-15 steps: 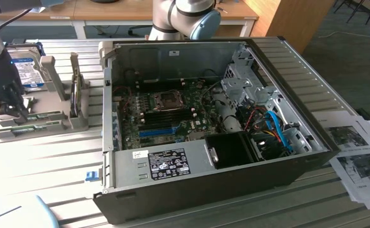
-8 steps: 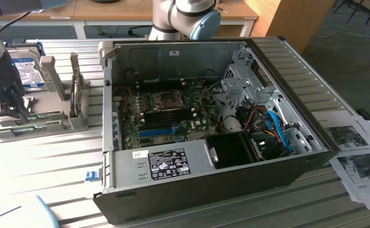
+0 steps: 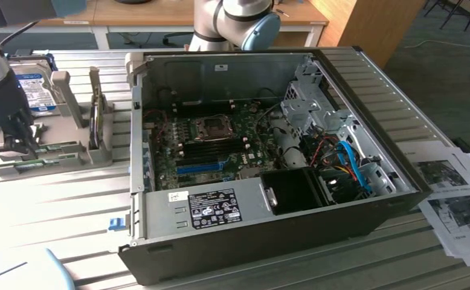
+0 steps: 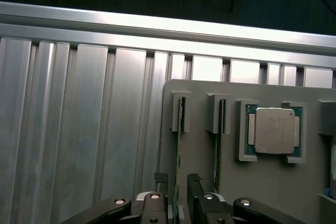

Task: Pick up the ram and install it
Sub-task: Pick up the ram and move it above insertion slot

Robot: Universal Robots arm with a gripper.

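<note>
Two upright green memory boards are counted in the wrist view: one ram stick (image 4: 180, 145) and a second ram stick (image 4: 219, 145). One processor (image 4: 274, 130) is counted, and one grey holder plate (image 4: 262, 187). One pincer (image 4: 178, 184) is seen, with two fingers (image 4: 193, 183).

In the exterior view, one open computer case (image 3: 380, 205) is counted on one table (image 3: 58, 199). Inside it are counted one motherboard (image 3: 170, 154), one processor socket (image 3: 213, 125), one blue slot (image 3: 201, 167) and one labelled power supply (image 3: 211, 208). One hard drive (image 3: 35, 90) is counted. At least two printed sheets (image 3: 452, 199) are made out; their exact number cannot be told.
</note>
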